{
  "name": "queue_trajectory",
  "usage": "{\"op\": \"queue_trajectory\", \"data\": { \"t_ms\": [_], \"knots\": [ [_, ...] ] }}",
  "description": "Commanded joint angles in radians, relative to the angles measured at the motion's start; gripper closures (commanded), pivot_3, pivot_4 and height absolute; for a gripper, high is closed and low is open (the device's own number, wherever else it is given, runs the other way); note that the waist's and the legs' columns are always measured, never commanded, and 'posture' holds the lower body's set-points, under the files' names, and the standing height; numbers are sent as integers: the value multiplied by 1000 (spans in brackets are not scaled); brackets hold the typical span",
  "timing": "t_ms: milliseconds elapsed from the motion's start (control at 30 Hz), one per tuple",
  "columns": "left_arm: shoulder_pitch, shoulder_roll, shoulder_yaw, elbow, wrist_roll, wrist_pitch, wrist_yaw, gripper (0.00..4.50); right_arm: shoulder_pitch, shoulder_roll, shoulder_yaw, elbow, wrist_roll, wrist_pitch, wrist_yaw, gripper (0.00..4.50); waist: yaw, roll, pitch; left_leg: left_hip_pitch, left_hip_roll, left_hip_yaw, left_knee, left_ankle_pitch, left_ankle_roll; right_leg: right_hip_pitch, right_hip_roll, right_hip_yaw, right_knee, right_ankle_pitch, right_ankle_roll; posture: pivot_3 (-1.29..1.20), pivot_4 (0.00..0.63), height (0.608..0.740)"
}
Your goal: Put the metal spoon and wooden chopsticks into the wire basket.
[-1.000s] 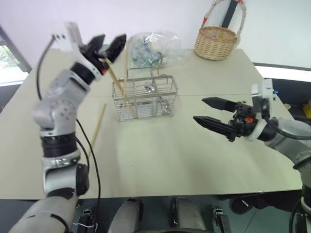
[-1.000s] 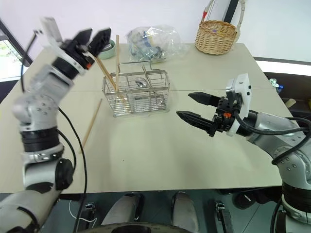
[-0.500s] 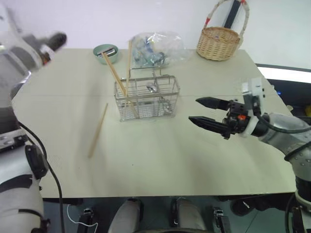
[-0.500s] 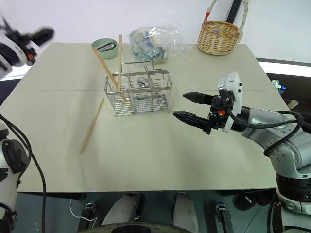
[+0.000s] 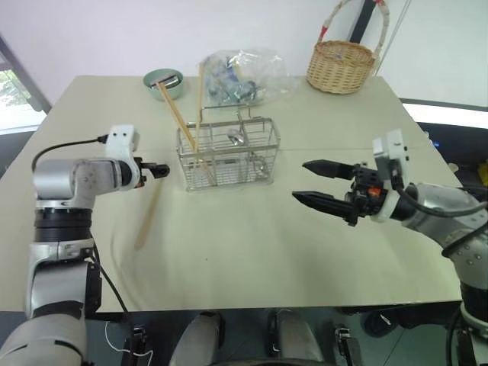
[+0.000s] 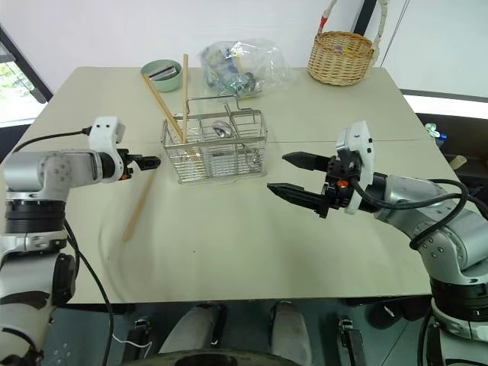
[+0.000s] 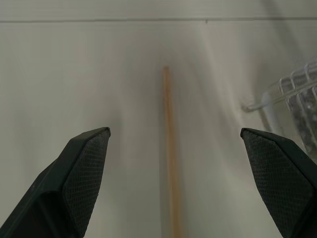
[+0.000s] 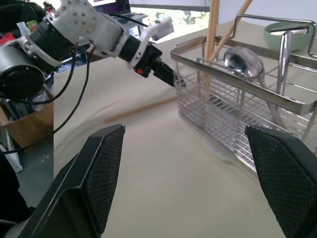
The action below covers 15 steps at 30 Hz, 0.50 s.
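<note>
Bright even light; left wrist view motion-blurred.

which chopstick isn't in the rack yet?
The wooden chopstick lying flat on the table, left of the wire basket; the other two stand inside it.

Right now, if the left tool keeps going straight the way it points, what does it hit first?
Most likely the loose chopstick lying on the table. The left wrist view looks down along the open left tool, with that stick running between its fingers. The wire basket sits off to one side, apparently out of line, though depth is uncertain.
</note>
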Motion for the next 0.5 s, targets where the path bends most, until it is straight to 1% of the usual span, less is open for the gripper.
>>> {"op": "queue_trajectory", "data": {
  "t_ms": [33, 300, 467, 500],
  "knots": [
    [-46, -6, 4, 86, 39, -58, -39, 49, 8, -4, -40, -47, 25, -3, -12, 469, 0, 0, 0, 0, 0, 0, 0, 0, 0, 0, 0, 0, 0, 0, 0, 0, 150, 693],
    [-118, -29, -97, 286, 125, -121, -172, 49, 50, -14, -54, -88, 47, -4, -20, 469, 3, 0, 0, 0, 0, 0, 0, 0, 0, 1, 0, 0, 0, 0, 0, 0, 150, 693],
    [-137, -41, -156, 359, 187, -169, -245, 49, 48, -7, -62, -90, 59, -5, -44, 469, 3, 2, -2, 1, 0, 0, 0, 0, 0, 2, -1, 0, 0, 0, 0, 0, 150, 693],
    [-139, -43, -160, 368, 199, -182, -251, 281, 48, -7, -62, -92, 60, -6, -47, 469, 4, 3, -2, 1, 0, 0, 0, 0, 0, 2, -1, 0, 0, 0, 0, 0, 150, 693]
  ]
}}
